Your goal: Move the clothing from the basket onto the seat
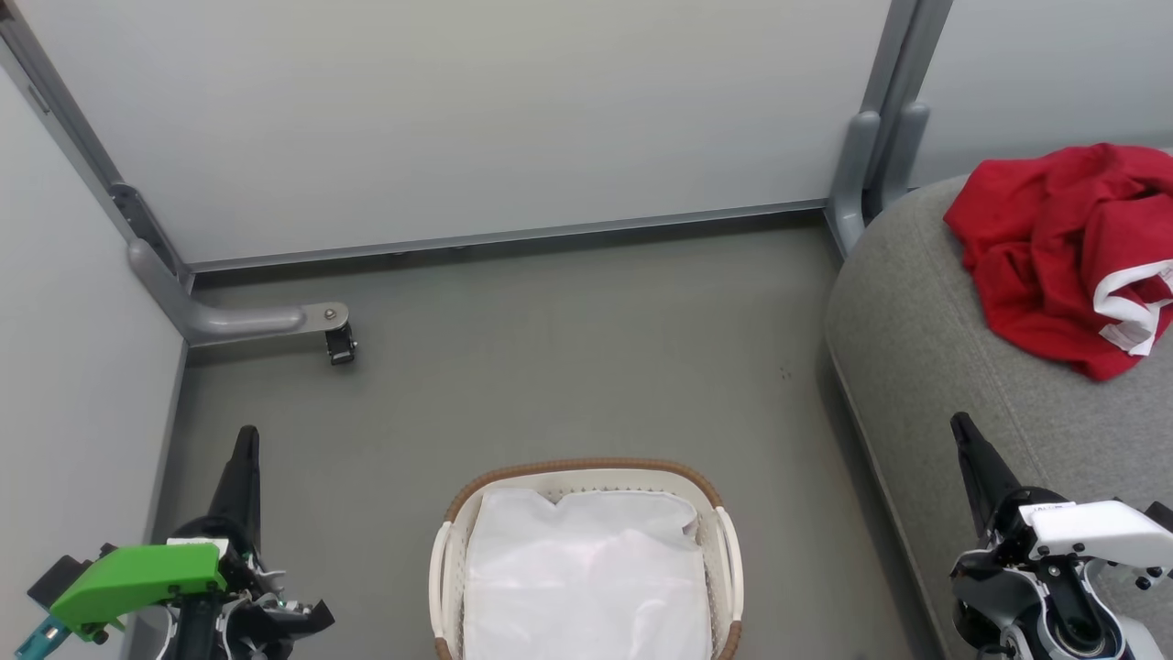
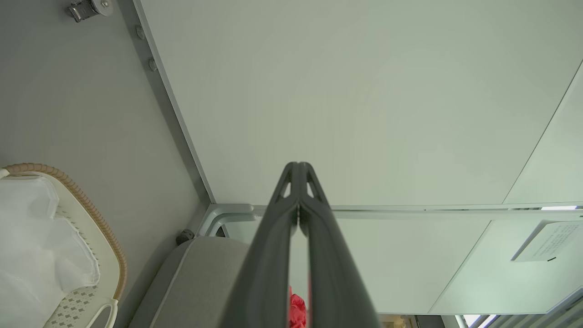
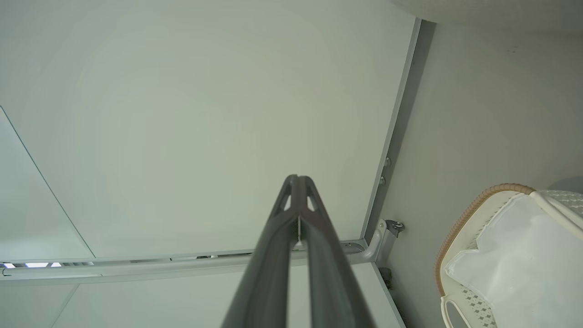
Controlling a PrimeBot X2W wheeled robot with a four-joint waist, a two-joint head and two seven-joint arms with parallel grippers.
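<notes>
Red clothing (image 1: 1063, 252) with white trim lies crumpled on the grey seat (image 1: 926, 348) at the right; a sliver of the clothing (image 2: 297, 310) shows between my left fingers in the left wrist view. The white basket (image 1: 454, 550) with a brown rim stands on the floor at bottom centre, a plain white sheet (image 1: 586, 577) covering its inside. My left gripper (image 1: 246, 440) is shut and empty, left of the basket. To the right of the basket, by the seat's edge, my right gripper (image 1: 960, 426) is shut and empty too. Both show tips together: left gripper (image 2: 298, 166), right gripper (image 3: 297, 178).
Pale partition panels (image 1: 458, 119) wall in the grey floor (image 1: 568, 367) at the back and left. A grey panel foot with a small caster (image 1: 339, 344) juts onto the floor at the back left. Another grey post (image 1: 861, 174) stands behind the seat.
</notes>
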